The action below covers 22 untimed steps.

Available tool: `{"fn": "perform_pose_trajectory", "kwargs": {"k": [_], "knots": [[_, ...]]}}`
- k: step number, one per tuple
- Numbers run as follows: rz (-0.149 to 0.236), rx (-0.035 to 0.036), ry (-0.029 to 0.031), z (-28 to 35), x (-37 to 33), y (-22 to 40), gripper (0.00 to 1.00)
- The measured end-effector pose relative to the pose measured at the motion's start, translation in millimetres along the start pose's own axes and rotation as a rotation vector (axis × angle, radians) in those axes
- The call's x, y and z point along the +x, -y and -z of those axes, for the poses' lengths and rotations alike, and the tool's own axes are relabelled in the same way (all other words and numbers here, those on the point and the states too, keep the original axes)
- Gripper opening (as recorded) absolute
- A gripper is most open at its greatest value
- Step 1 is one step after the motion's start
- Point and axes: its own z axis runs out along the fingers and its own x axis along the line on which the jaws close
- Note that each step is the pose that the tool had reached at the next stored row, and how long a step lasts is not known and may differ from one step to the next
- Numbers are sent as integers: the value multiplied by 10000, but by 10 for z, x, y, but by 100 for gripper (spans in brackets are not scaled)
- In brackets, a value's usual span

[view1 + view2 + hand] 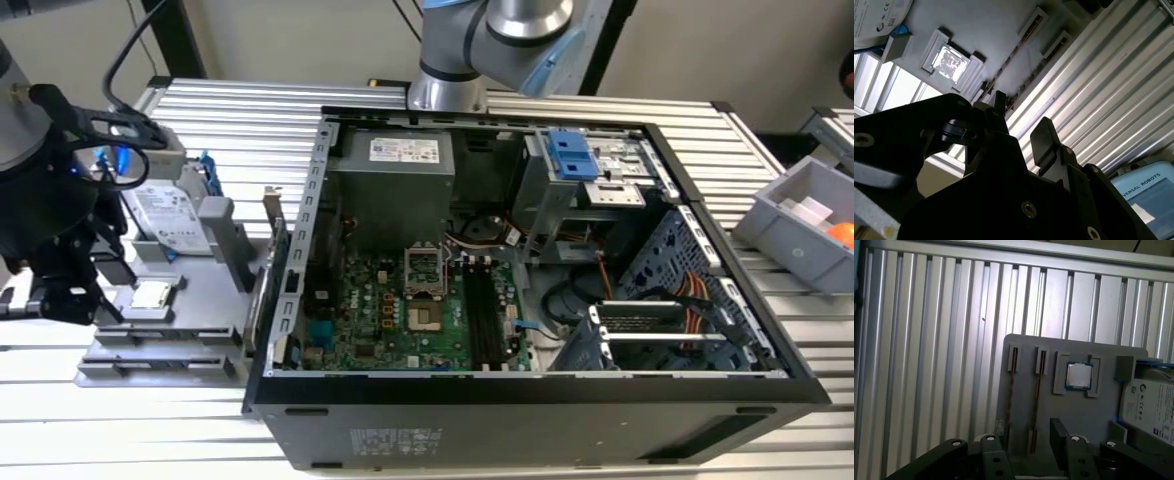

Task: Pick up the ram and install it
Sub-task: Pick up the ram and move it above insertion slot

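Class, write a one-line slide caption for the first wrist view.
Open gripper poised over the narrow slots of the grey parts holder, with processor chip and hard drive seated beside them.

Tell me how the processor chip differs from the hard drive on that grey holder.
The processor chip is small and square; the hard drive is much larger and oblong. The chip's top is bare metal, while the drive carries a pale printed label. The chip sits in a recess of the grey holder; the drive sits in a blue frame. Both are silvery and rest on that holder.
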Motion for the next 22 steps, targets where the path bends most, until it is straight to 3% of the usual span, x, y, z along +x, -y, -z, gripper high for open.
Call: {"fn": "perform_pose_trajectory", "kwargs": {"k": [22], "knots": [[-115,-6,3,-160,9,4,100]]}}
